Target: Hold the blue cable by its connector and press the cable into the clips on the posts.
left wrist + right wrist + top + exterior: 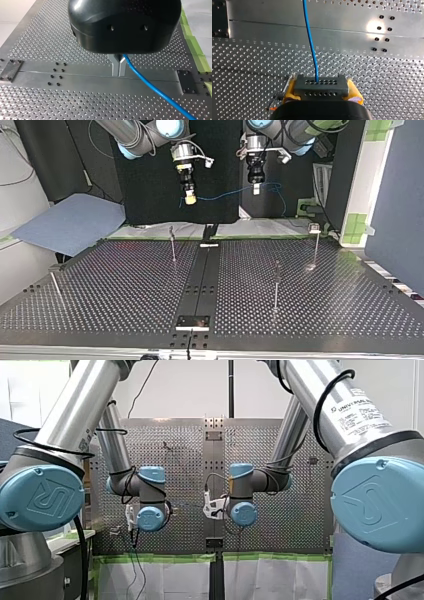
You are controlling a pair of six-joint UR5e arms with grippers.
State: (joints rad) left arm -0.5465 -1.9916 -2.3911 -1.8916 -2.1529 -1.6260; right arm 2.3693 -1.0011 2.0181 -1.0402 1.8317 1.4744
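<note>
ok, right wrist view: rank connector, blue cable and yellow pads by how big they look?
1. connector: clearly the largest, a wide grey block.
2. blue cable and yellow pads: too close to rank. The cable is long but thin, and only the pads' edges show.

My left arm (65, 420) and my right arm (305, 390) are silver tubes with pale blue joint caps (40, 497) with an embossed logo. Black cables (320, 400) loop alongside, and the right arm carries a white Universal Robots label (362, 412). The left gripper (118, 71) has a rounded black housing (125, 25) with two small screws (112, 28) and metal fingers (115, 66) — the right gripper (321, 88) has yellow pads (289, 91).
</note>
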